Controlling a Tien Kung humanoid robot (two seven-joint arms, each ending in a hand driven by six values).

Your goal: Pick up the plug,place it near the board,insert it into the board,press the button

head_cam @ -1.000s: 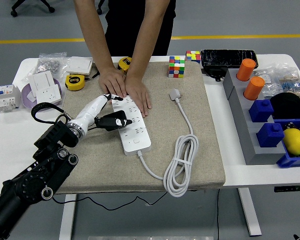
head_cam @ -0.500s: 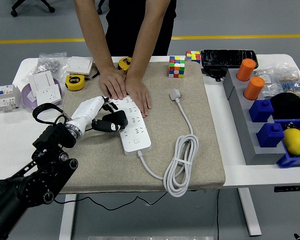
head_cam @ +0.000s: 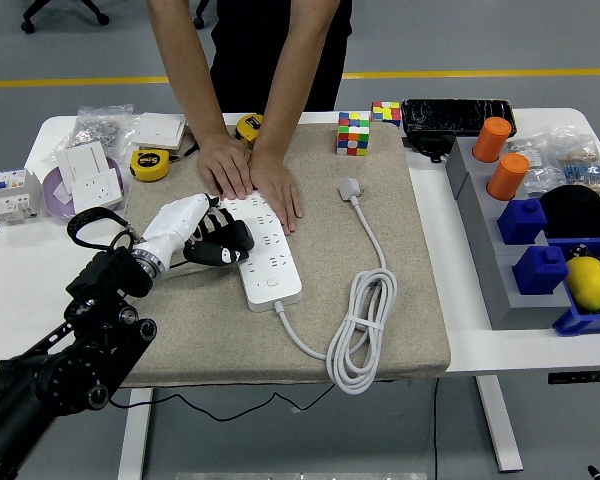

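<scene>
- Two human hands (head_cam: 250, 175) sit flat on the far end of the power strip (head_cam: 263, 250), probably to pin it so it doesn't slide when something gets pushed into it. The person stands at the far side of the surface (head_cam: 20, 270).
- The strip lies on a beige mat (head_cam: 400, 300), which likely adds grip too.
- The robot's left hand (head_cam: 205, 238) is at the strip's left edge, roughly mid-length, just below the person's hands. Its dark fingers (head_cam: 230, 240) are curled and reach over the strip's left side. They're holding a black plug.
- A black plug is in that hand. The strip's own plug is lying loose on the mat to the right of the strip, well apart from it, with its white cable (head_cam: 365, 320) running down into a coil and back to the strip's near end.
- My read: pickup has happened, but inserting and the button press are both still to do.
- The hand's position near the strip makes more sense for inserting the plug than for grabbing it.
- Right arm isn't visible at all.
</scene>
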